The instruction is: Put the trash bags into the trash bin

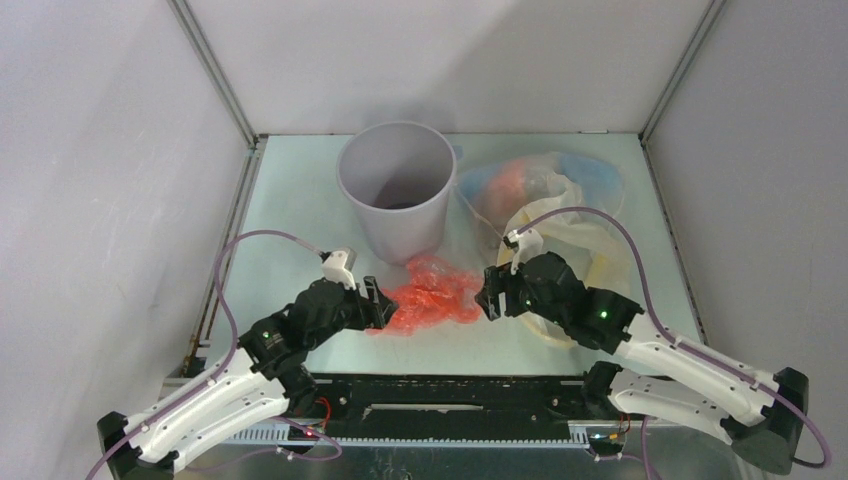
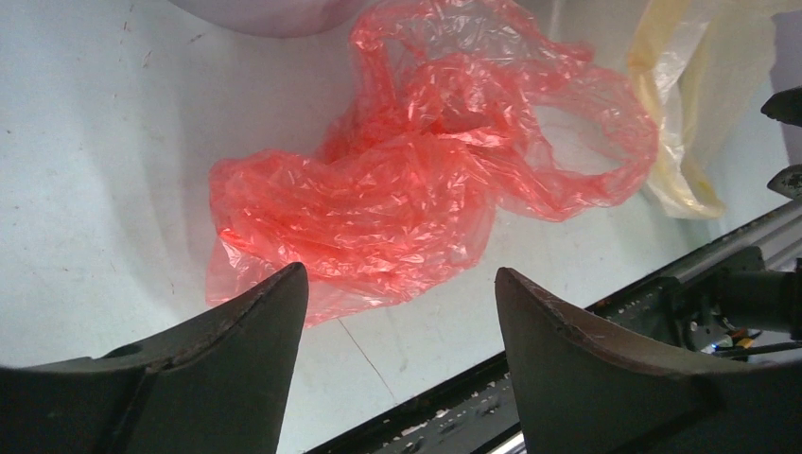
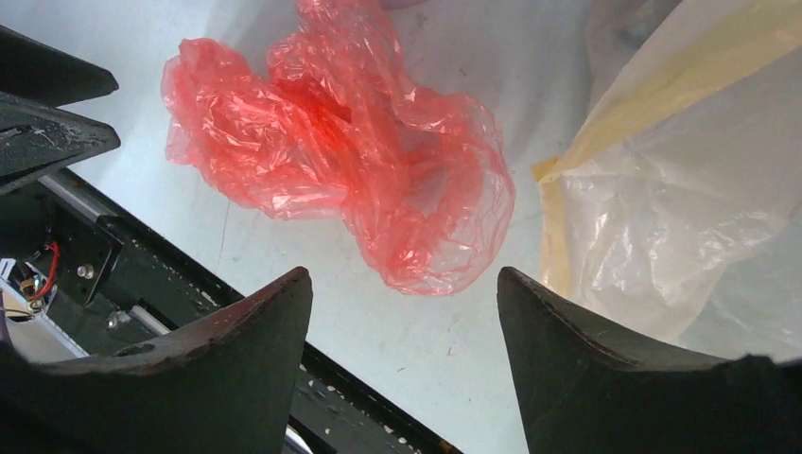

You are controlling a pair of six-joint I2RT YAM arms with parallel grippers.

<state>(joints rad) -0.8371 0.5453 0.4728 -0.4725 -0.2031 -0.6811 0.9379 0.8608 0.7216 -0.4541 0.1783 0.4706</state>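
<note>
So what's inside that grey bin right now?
Inside the trash bin only its grey wall and shadowed bottom show; no bag visible. Its near wall hides part of the floor. The red bag lies outside, in front.

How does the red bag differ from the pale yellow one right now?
The red bag is a small crumpled heap in front of the trash bin; the pale yellow bag spreads wider, right of it. The red bag lies between the left end effector and right end effector; the yellow one partly under the right arm. Both are translucent, outside the bin.
</note>
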